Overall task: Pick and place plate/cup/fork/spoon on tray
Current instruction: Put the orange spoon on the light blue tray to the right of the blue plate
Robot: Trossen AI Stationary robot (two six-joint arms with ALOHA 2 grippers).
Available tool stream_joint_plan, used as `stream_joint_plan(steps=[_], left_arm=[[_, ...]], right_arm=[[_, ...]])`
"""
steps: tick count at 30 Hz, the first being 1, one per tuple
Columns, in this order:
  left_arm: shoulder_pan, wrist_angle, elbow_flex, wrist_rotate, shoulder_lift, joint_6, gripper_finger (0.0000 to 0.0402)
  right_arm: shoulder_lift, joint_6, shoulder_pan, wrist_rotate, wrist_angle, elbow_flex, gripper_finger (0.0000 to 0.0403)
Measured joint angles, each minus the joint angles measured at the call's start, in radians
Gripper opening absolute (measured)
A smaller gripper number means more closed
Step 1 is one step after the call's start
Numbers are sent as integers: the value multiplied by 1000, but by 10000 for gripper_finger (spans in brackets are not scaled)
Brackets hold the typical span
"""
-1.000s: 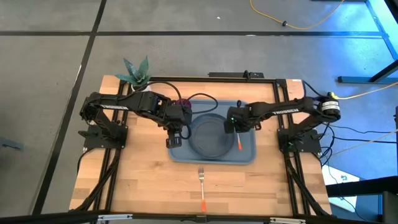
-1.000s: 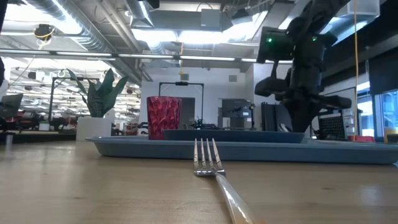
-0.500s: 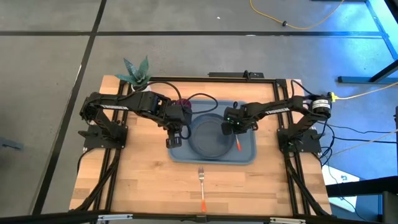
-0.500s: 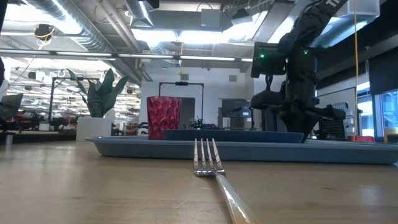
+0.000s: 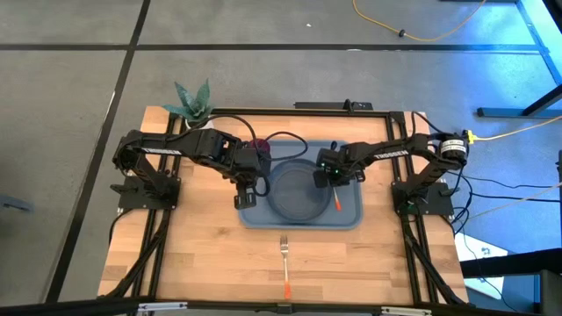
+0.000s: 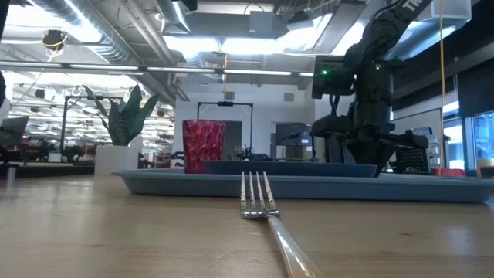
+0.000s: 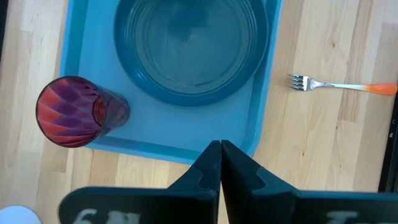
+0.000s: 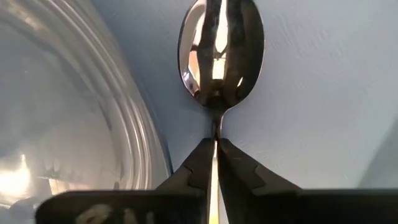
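the right gripper (image 8: 216, 163) pinches the spoon (image 8: 221, 53) on the tray (image 5: 351, 215) beside the plate (image 5: 294, 189) (left gripper (image 7: 220, 167) pressed together, idle), so next: let go, then fetch the fork (image 5: 284, 260).

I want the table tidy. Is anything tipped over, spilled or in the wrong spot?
Nothing is tipped or spilled. The orange-handled fork lies alone on the wooden table, off the light-blue rectangular tray. The round slate-blue plate, maroon cup and orange-handled spoon are on it; the right gripper pinches the spoon.
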Motion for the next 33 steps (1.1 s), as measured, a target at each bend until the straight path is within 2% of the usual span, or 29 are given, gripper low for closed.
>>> stream_joint_plan(steps=[12, 19, 31, 33], left_arm=[[0, -4, 0, 0, 0, 0, 0], [0, -4, 0, 0, 0, 0, 0], [0, -4, 0, 0, 0, -1, 0], [-3, -4, 0, 0, 0, -1, 0]], right_arm=[[1, -3, -11, 8, 4, -1, 31], [1, 1, -13, 8, 10, -2, 11], [5, 0, -14, -6, -6, 15, 36], [9, -3, -14, 22, -15, 36, 36]])
